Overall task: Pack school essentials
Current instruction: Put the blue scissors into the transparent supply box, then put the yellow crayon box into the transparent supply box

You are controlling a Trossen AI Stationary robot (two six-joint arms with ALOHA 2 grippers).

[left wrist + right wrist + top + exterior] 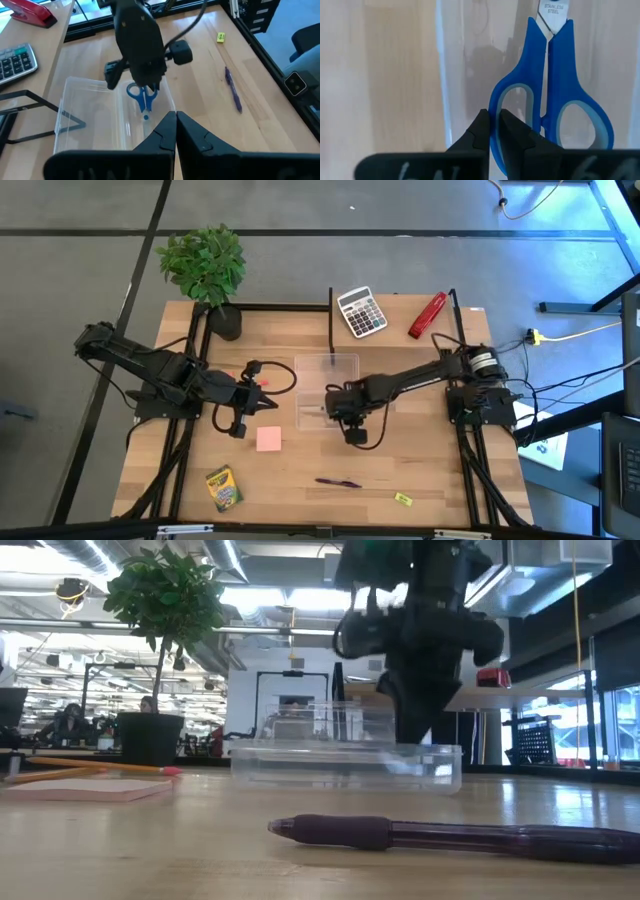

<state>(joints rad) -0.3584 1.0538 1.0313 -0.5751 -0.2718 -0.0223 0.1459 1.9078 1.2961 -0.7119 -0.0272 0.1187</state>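
Desk: we see a light wooden desk (420,460) with a black frame.
Far edge: we find a potted green plant (207,270), grey calculator (361,311), red stapler (427,315).
Middle: we see a clear plastic box (327,390), pink square note pad (268,439).
Near edge: we see a green-yellow crayon box (223,488), dark pen (338,482), tiny yellow piece (403,499).

Blue-handled scissors (551,90): blades shut, hanging over the clear plastic case (312,412), one handle loop pinched by the right gripper (492,132).
Pink square note pad (268,439): lying flat on the table, with thin orange pencils (100,766) resting behind it.
Green-yellow crayon box (223,488): lying flat near the front edge.
Dark pen (338,482): lying on its side.
Tiny yellow piece (403,499): sitting near the pen.
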